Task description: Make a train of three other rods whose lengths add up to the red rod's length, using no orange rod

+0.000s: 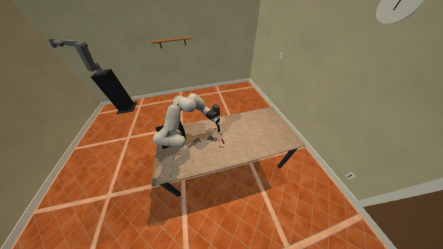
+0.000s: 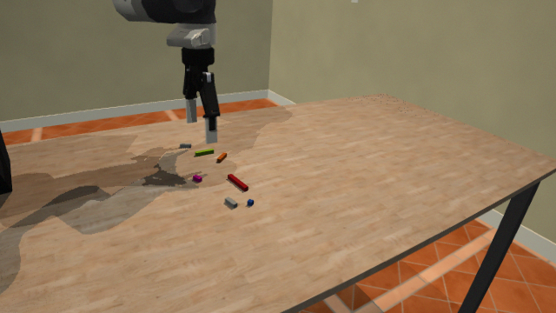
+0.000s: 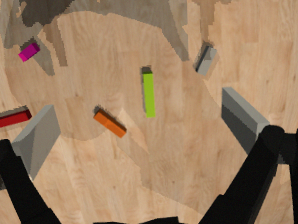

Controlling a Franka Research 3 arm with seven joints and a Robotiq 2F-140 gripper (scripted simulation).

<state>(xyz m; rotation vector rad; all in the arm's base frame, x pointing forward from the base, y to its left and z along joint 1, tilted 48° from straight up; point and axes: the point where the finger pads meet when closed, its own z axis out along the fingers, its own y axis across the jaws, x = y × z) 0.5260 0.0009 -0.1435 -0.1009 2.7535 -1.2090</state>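
Pointing downward above lime rod [image 2: 204, 152] [image 3: 149, 94]; tool [image 1: 219, 131] [image 2: 201, 127] [image 3: 138, 110] fully spread, grasping nothing; arm [image 1: 187, 104] arched over table [image 1: 242, 138] [image 2: 347, 174] [image 3: 175, 165].

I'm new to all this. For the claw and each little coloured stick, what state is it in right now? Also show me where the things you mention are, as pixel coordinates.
Black claw with grey fingertips [image 2: 201, 126]: open, holding nothing, above the table
Long red rod [image 2: 237, 183] [image 3: 14, 119]: flat, apart
Lime rod [image 2: 204, 152] [image 3: 149, 95]: flat, apart
Short orange rod [image 2: 221, 157] [image 3: 110, 124]: flat, apart
Small magenta rod [image 2: 197, 178] [image 3: 29, 52]: flat, apart
Tiny blue cube-like rod [image 2: 250, 203]: loose
Two grey rods [image 2: 231, 203] [image 3: 206, 60]: flat, separated
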